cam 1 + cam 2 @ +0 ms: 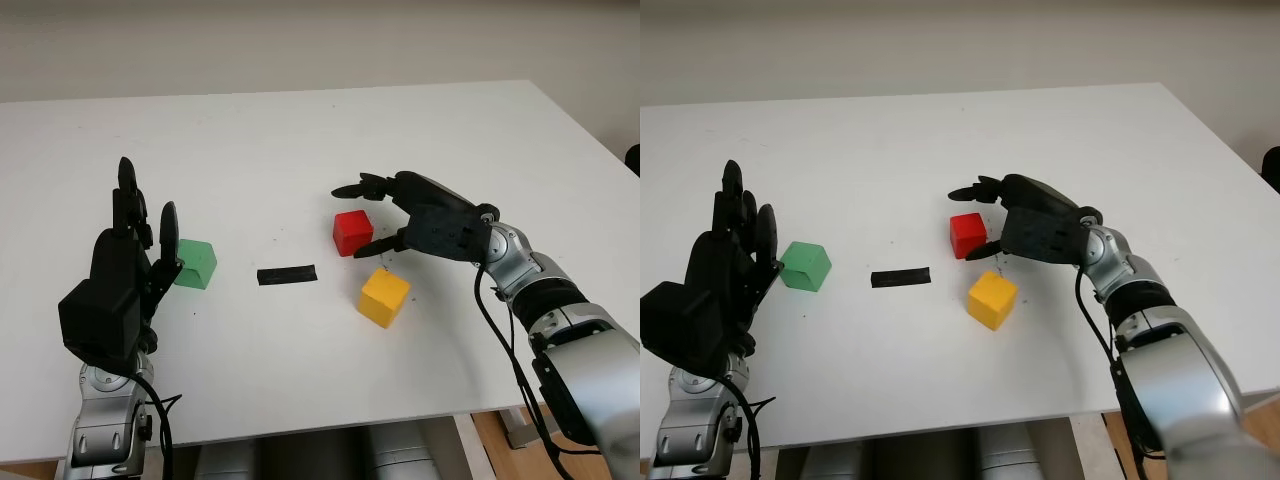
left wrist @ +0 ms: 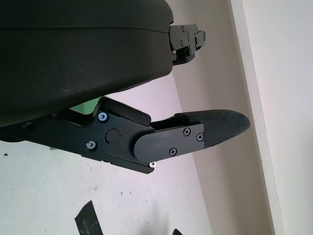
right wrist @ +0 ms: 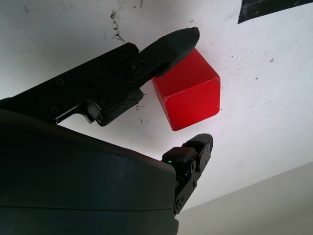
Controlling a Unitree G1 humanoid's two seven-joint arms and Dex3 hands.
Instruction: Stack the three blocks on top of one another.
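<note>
The red block is framed, ungripped, by the spread right hand; the yellow block is seen at its 5 o'clock. The empty left hand is held beside the green block.

We note a white table with scuffed, speckled surface; a short strip of black tape lies flat near its middle. Pale wall behind.

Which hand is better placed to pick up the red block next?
Right. The right hand is open with its fingers either side of the red block; the left hand is open beside the green block.
</note>
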